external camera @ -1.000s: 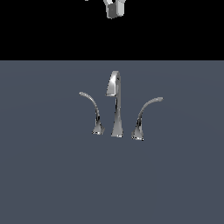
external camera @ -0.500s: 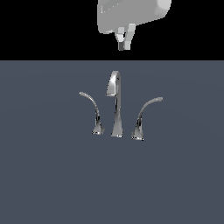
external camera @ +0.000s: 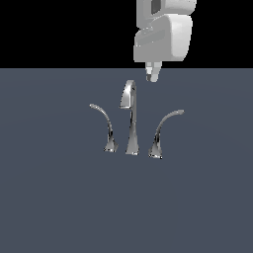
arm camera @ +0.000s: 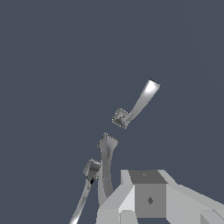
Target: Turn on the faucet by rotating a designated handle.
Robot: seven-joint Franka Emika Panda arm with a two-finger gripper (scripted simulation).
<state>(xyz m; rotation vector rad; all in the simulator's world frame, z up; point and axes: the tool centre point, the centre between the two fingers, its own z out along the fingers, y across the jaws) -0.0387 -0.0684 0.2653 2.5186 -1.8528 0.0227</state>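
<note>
The chrome faucet stands in the middle of the exterior view: a tall hooked spout (external camera: 131, 121), a slim curved lever (external camera: 105, 126) on the exterior view's left, and the thicker handle (external camera: 164, 129) on the exterior view's right, rising from a flared base. My gripper (external camera: 152, 75) hangs above and behind the set, between the spout top and the handle's tip, touching nothing. Its fingers look pressed together and empty. In the wrist view the spout (arm camera: 106, 166) runs under my gripper body, with the broader lever (arm camera: 141, 103) on one side and the thinner lever (arm camera: 85, 192) on the other.
The faucet sits on a flat dark grey-blue surface (external camera: 59, 197). The white arm (external camera: 163, 34) comes down from above at the back. Nothing else shows.
My gripper and arm have come down from the top of the exterior view and shifted towards its right, now close above the spout and handle. The faucet has not moved.
</note>
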